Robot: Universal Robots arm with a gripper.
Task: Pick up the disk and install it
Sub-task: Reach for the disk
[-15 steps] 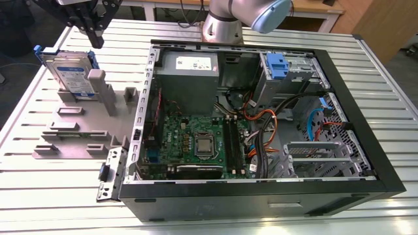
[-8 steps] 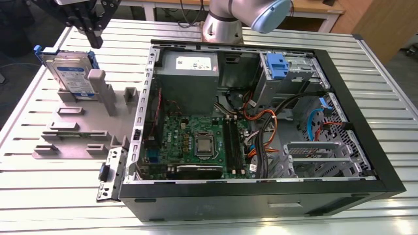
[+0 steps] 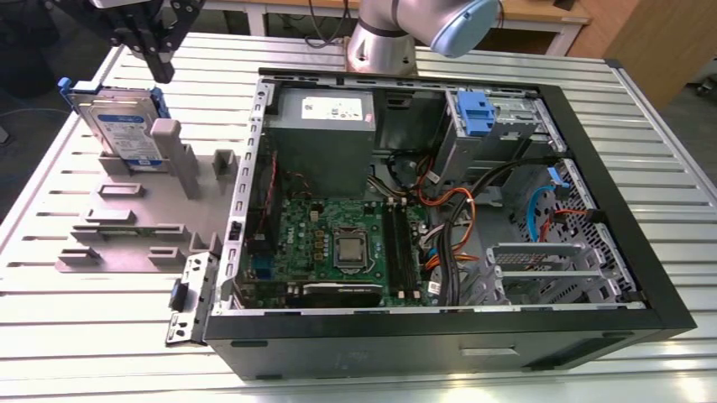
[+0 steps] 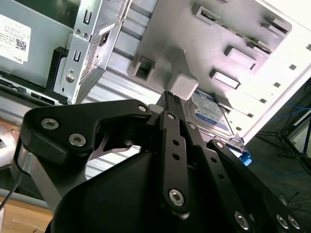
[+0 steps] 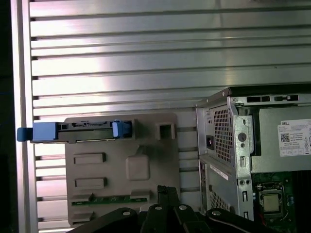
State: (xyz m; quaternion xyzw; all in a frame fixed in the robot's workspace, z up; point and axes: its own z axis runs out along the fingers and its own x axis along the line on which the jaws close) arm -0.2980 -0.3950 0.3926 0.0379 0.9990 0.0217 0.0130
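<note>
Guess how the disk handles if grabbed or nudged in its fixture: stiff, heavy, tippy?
Disk looks like a metal slab in a plastic carrier: likely stiff, and fairly heavy for its size. It stands on edge in the fixture, so a sideways nudge might tip it. Its flat label face may be slick.

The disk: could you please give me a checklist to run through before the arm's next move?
1. Disk stands on edge in the grey fixture, unheld: ok.
2. Gripper hovers near the disk's upper corner; lined up for a grasp: cannot tell.
3. Computer case lies with its open side up: ok.
4. Drive cage has a free bay for the disk: cannot tell.
5. Orange and black cables beside the cage are clear of the way in: cannot tell.
</note>
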